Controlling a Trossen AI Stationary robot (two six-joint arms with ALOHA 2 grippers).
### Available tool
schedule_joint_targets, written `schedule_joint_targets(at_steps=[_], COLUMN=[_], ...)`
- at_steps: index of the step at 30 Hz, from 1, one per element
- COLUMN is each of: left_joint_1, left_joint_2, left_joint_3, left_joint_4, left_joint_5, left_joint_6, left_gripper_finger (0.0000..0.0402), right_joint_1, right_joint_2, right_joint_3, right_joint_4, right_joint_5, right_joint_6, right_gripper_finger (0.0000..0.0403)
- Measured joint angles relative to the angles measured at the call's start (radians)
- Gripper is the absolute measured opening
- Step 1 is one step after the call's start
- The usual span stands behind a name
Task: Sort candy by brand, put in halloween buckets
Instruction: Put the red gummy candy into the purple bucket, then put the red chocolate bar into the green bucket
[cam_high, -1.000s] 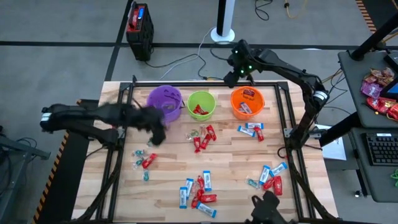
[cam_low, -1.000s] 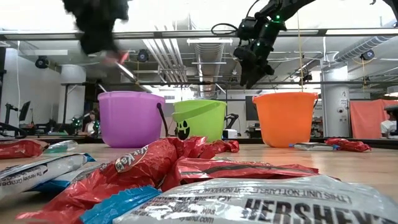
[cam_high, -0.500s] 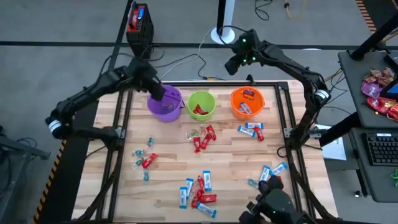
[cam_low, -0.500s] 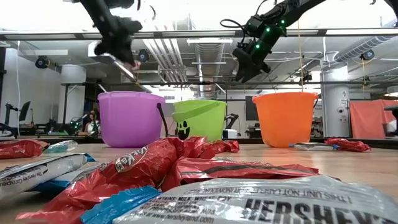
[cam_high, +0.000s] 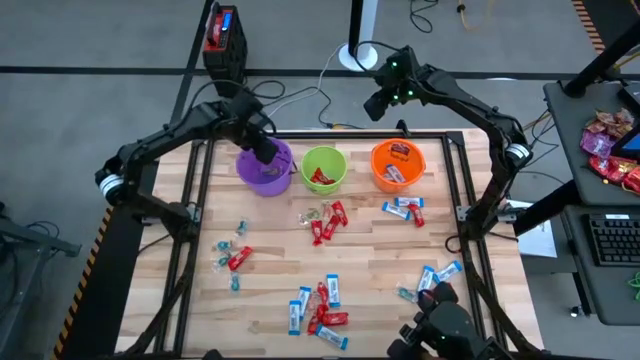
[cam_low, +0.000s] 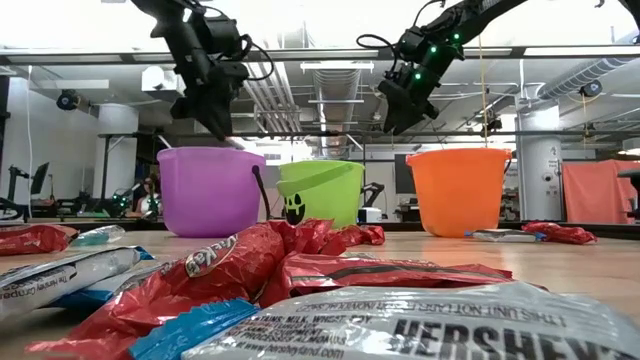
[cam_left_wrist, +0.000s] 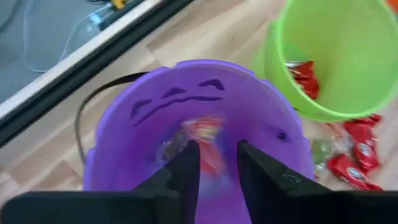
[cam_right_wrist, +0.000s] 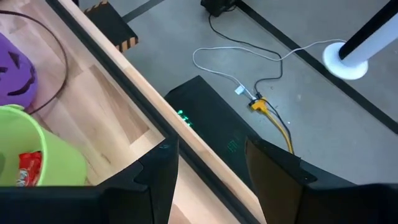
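3 buckets are ranged along the table's far edge: purple bucket, green bucket, orange bucket. Candy is scattered mid-table. Left gripper, fingers parted, empty, is held over the purple bucket. Right gripper, fingers spread, is held beyond the far edge.

wooden table — buckets, candy

wooden table top inside a black metal frame. behind its far edge, on grey floor: black box with red top, white round stand base, loose white cable. off to one side, dark desk with keyboard and piled red-pink bags.
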Motion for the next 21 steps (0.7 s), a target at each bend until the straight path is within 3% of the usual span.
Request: schedule_joint_targets(at_steps=[7, 11, 16, 21], left_joint_1=[-0.001, -0.028, -0.152, -0.353], left_joint_2=[-0.065, -0.141, -0.237, -0.355], left_joint_3=[0.0, 0.0, -0.028, -0.159], left_joint_4=[-0.02, -0.108, -0.218, -0.179], left_joint_5=[0.015, 0.089, 0.095, 0.054], left_joint_6=[-0.017, -0.032, -0.098, -0.314], left_gripper_finger=[0.0122, 0.0123, 0.0123, 0.0123], right_joint_1=[0.0, 0.0, 0.0, 0.001], right_joint_2=[0.0, 0.0, 0.0, -0.001], right_joint_3=[0.0, 0.0, 0.0, 0.0], right_joint_4=[-0.003, -0.037, -0.089, -0.11], right_joint_5=[-0.004, -0.004, -0.011, -0.107], right_joint_6=[0.0, -0.012, -0.009, 0.054], right_gripper_finger=[0.0175, 0.0169, 0.0159, 0.0153])
